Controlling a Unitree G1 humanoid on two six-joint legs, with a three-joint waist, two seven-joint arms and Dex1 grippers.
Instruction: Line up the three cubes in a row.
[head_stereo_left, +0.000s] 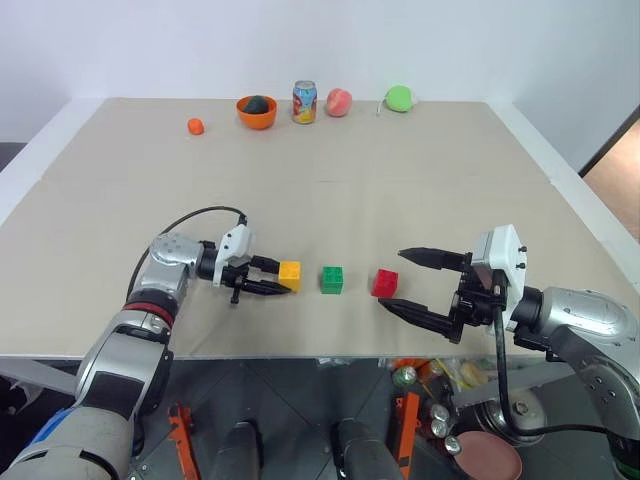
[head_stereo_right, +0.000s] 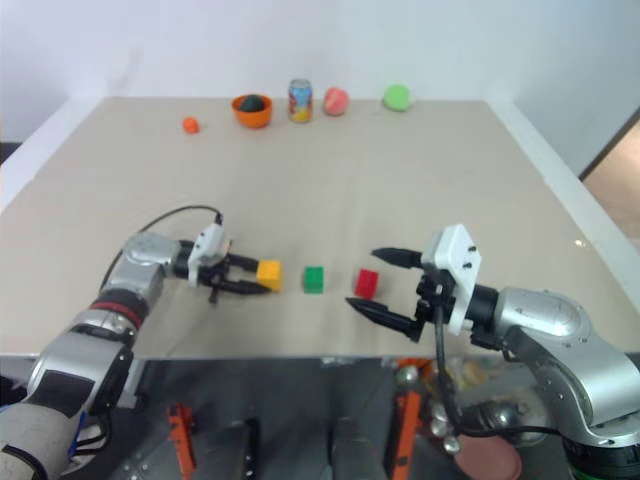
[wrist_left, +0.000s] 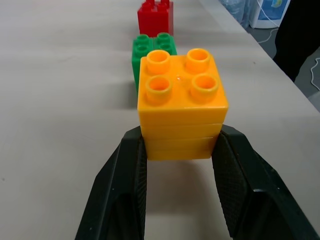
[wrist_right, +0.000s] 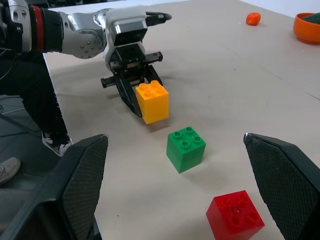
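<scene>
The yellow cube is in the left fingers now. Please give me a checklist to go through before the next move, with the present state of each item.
1. Left gripper shut on the yellow cube, one finger on each side: ok.
2. Yellow cube resting on the table or lifted off it: cannot tell.
3. Yellow cube, green cube and red cube in one row: ok, roughly in line.
4. Gaps between the cubes, none touching: ok.
5. Right gripper open and apart from the red cube: ok.
6. Bowl, can and fruits at the far edge, away from the row: ok.
</scene>
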